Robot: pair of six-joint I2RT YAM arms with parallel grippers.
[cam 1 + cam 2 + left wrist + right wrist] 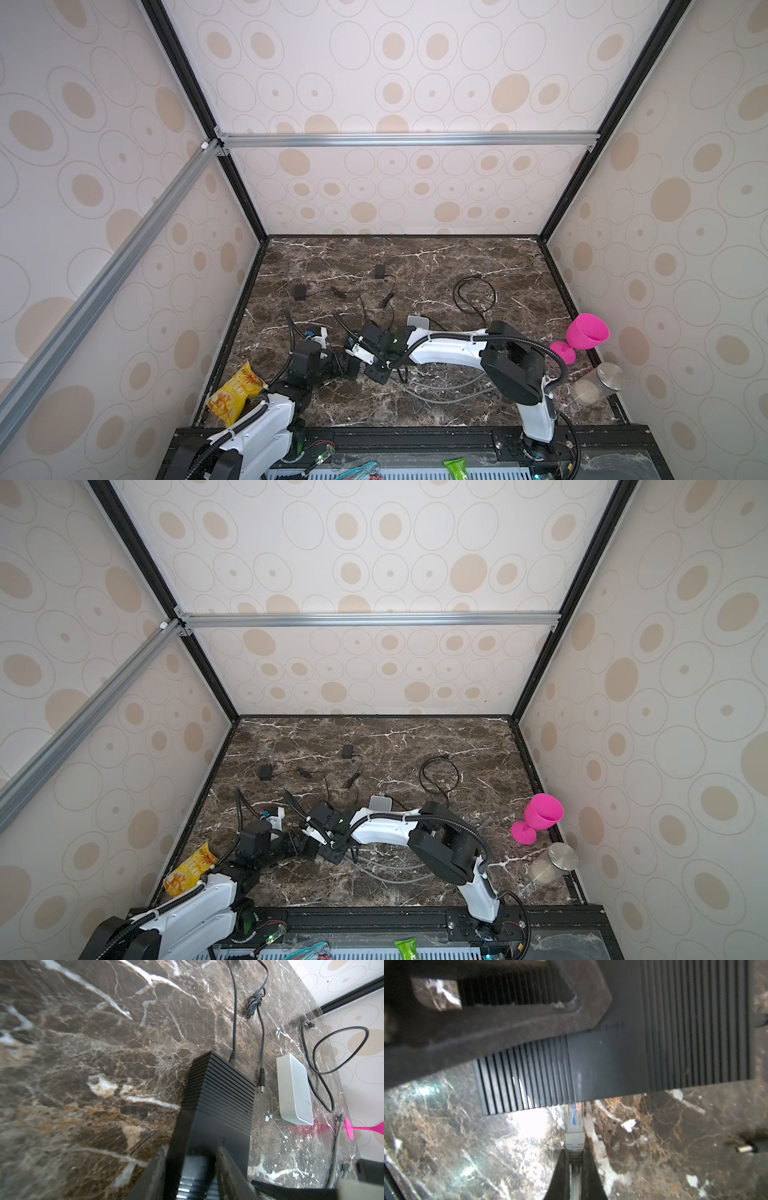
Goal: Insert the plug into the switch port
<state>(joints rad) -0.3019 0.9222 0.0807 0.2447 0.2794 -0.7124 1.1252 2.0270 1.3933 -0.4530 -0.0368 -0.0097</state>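
1. Left arm rises from the table's front left corner, with its forearm bent toward the front middle.
2. Left gripper has its jaws partly apart, around the switch.
3. Right arm stands at the front edge, right side, its elbow raised and forearm stretched left.
4. Right gripper has its fingers pinched nearly together on the plug.

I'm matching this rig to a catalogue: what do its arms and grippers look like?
The left arm and right arm are glossy white shells with bulky black joint housings. Black corrugated conduit runs along each. The fingers are flat, matte black, scuffed at the edges.
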